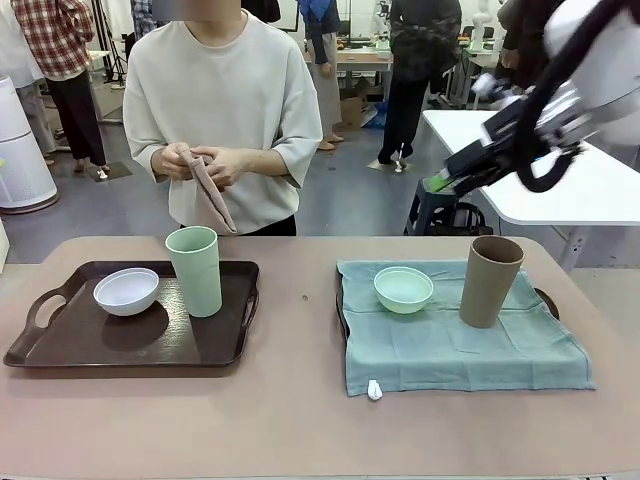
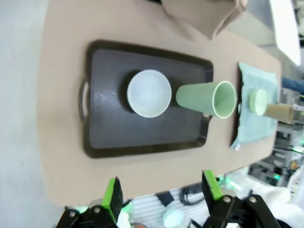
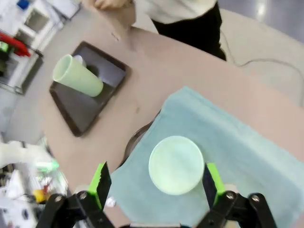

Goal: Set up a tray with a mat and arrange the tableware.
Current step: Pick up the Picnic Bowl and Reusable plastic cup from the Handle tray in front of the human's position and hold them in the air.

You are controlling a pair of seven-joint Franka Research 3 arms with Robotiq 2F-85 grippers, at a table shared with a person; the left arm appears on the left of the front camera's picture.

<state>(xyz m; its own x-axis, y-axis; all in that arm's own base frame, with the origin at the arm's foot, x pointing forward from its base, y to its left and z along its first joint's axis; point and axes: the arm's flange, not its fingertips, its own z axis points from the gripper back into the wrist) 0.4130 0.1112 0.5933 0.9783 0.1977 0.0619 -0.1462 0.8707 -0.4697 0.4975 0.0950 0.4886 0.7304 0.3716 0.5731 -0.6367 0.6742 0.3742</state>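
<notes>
The right pincer is wide open and empty, up above the mint-green bowl on the green mat at the right. The tan-brown tumbler stands beside that bowl. The left pincer is open and empty too. The white bowl and pale-green tumbler sit on the left tray.

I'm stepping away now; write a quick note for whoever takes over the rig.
Left gripper: open, empty, hovering by the table's near edge. Right gripper: open, empty, above the small mint-green plastic bowl.
Done: teal cloth mat covers the right tray; mint-green bowl and tall tan-brown plastic tumbler stand on it.
To do: dark brown left tray has no mat, yet holds the small white plastic bowl and tall pale-green plastic tumbler. The person's hands hold a tan cloth, probably its mat.
</notes>
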